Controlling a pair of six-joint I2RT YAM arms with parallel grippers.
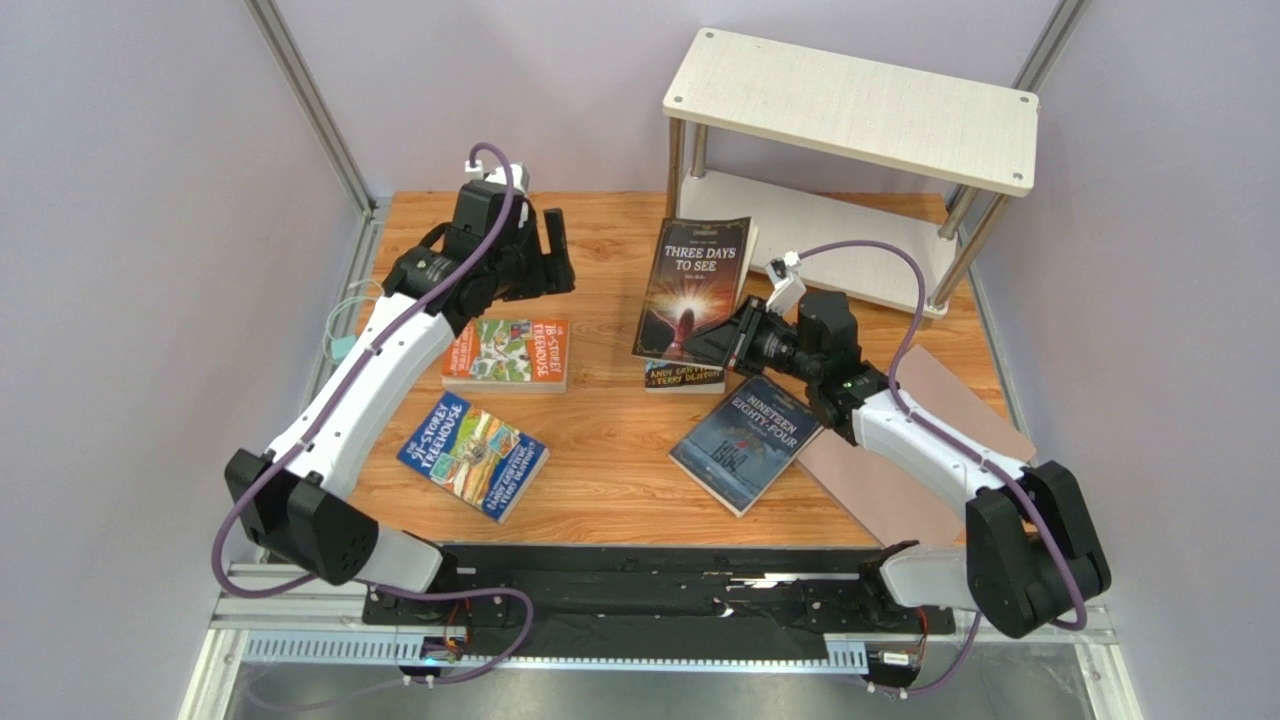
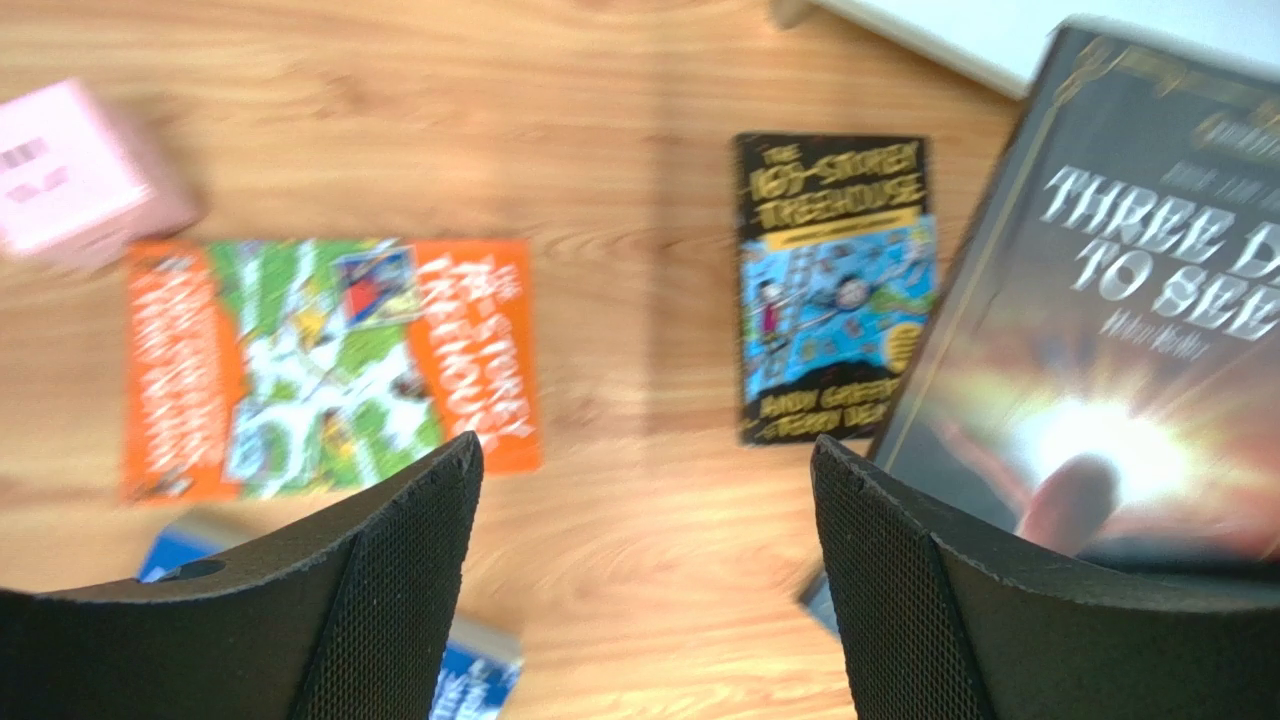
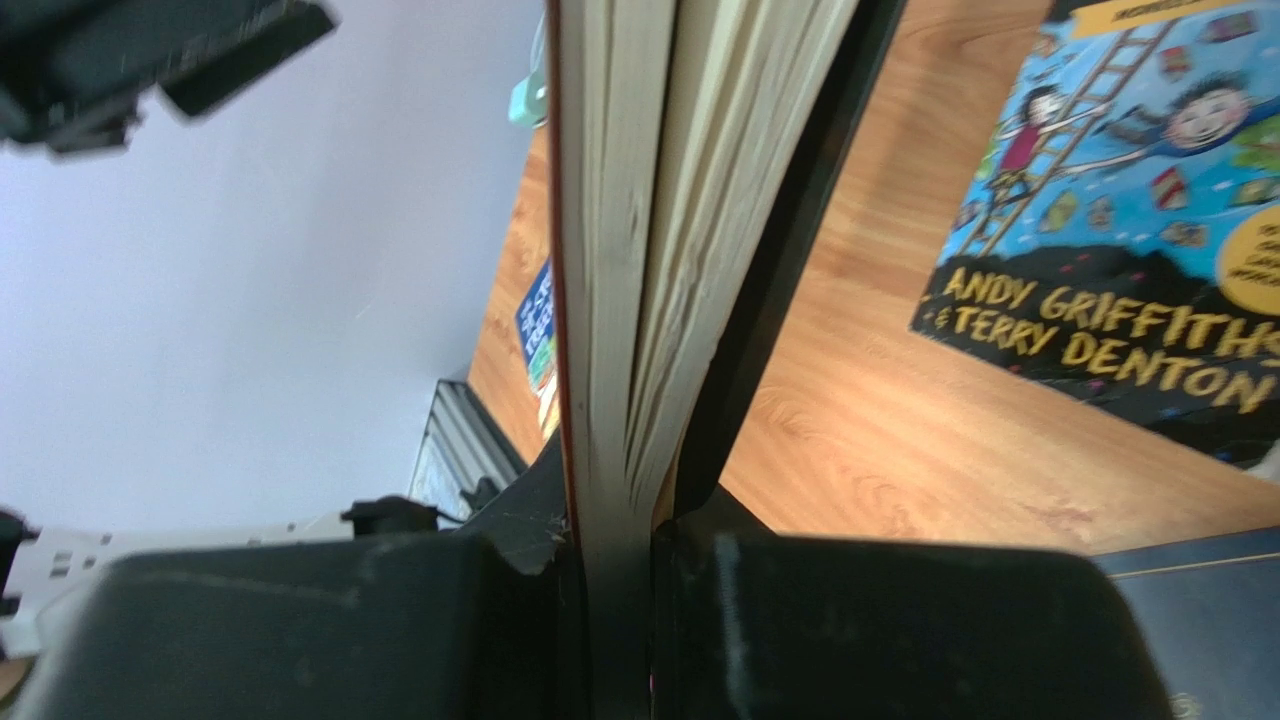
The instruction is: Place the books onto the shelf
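Beside the shelf (image 1: 857, 105), right claw (image 1: 738, 335) pinches the brown book (image 1: 694, 282) by its edge; left claw (image 2: 645, 450) spread.

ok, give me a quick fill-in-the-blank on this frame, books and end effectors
1. The right end effector grips the dark brown book, titled Three Days to ____.
2. The left end effector hangs ____ above the table, holding nothing.
3. Of the five books, ____ lie flat on the table; the shelf has none.

Missing words: See; open; four
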